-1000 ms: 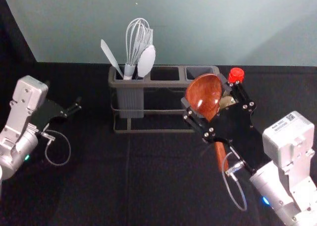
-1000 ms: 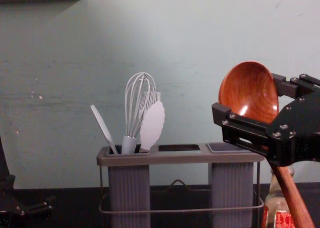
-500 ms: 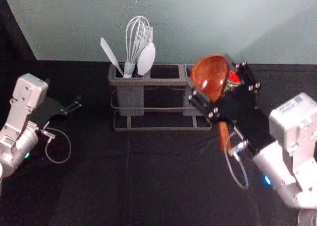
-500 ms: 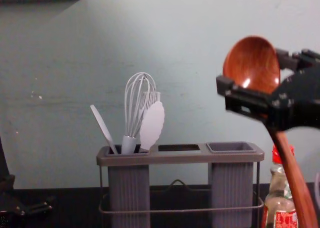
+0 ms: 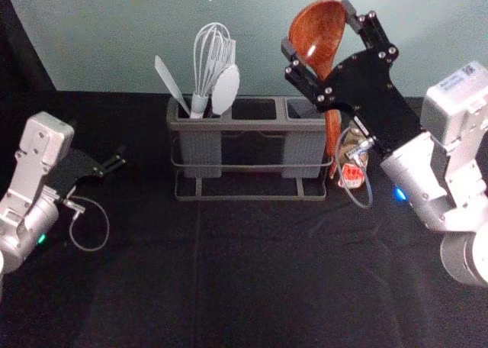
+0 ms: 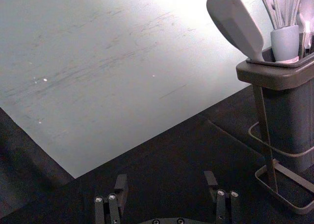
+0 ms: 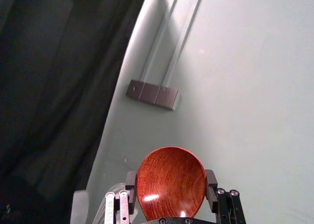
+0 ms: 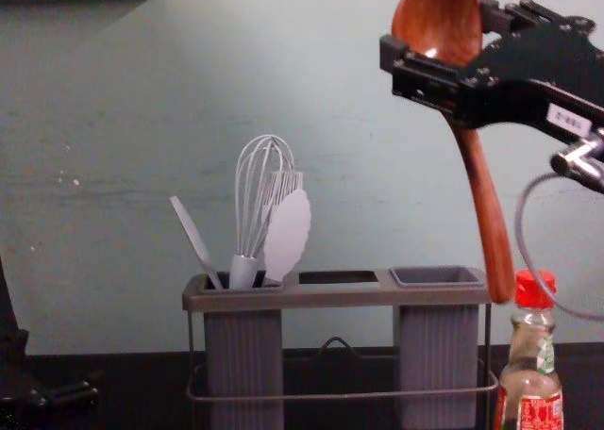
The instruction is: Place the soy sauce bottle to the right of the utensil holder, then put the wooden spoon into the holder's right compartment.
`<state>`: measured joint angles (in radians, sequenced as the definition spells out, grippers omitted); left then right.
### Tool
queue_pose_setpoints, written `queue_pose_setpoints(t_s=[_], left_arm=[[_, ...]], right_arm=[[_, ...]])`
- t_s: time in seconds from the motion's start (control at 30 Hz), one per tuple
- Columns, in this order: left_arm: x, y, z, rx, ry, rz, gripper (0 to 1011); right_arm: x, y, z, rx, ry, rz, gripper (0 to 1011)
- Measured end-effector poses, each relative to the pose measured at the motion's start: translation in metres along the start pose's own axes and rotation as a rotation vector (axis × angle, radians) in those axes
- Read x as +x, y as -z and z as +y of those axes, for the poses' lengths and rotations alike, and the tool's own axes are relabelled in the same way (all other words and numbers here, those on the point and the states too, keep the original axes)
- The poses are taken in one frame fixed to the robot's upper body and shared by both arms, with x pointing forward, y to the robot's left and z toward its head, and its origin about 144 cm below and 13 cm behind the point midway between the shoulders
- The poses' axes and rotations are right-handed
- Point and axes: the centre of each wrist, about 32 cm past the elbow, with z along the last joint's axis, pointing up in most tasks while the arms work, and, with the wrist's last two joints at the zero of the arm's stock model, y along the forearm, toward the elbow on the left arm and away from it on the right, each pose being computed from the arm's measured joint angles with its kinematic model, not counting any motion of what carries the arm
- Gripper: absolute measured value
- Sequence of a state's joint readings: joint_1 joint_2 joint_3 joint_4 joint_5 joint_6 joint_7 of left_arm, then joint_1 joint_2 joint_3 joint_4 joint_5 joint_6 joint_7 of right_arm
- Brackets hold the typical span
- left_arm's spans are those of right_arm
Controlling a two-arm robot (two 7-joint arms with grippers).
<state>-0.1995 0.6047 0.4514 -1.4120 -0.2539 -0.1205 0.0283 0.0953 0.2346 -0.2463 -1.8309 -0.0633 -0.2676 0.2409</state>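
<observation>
Wall, pale and wide, stands behind the dark counter. On the counter is the utensil holder, with a white whisk and other pale tools in its left compartment. The right hand is raised above the holder's right end, clenched on the wooden spoon across its bowl, so that the handle hangs down. The left hand is parked at the left, its fingers apart and with nothing between them. The soy sauce bottle stands upright just to the right of the holder, so I judge this first part done; the spoon is the step in hand.

To do it well, the right hand should first lift the handle tip surely above the rim, then go left, away from the bottle, and bring the handle more upright over the right compartment. After this it should go down slowly and let go only when the handle is well inside. A swing to the right could push the bottle, and the smooth bowl may turn between the fingers.

The chest view shows well the red cap, near the handle tip, while in the head view the right hand covers the bottle's upper part. The right wrist view shows how the fingers press the bowl from two opposite sides
</observation>
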Motion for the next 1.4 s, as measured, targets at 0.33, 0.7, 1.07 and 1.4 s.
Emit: queue_pose_setpoints(t_s=[0.33,0.7,1.07,1.4], left_arm=[[0.0,0.0,0.0,0.0,0.0,0.0,1011],[0.0,0.0,0.0,0.0,0.0,0.0,1011],[0.0,0.0,0.0,0.0,0.0,0.0,1011],[0.0,0.0,0.0,0.0,0.0,0.0,1011]], right_arm=[[0.019,0.019,0.034,0.063,0.005,0.042,837],[0.027,0.04,0.058,0.094,0.032,0.083,837],[0.024,0.063,0.072,0.116,0.087,0.113,837],[0.014,0.083,0.071,0.148,0.112,0.141,837]])
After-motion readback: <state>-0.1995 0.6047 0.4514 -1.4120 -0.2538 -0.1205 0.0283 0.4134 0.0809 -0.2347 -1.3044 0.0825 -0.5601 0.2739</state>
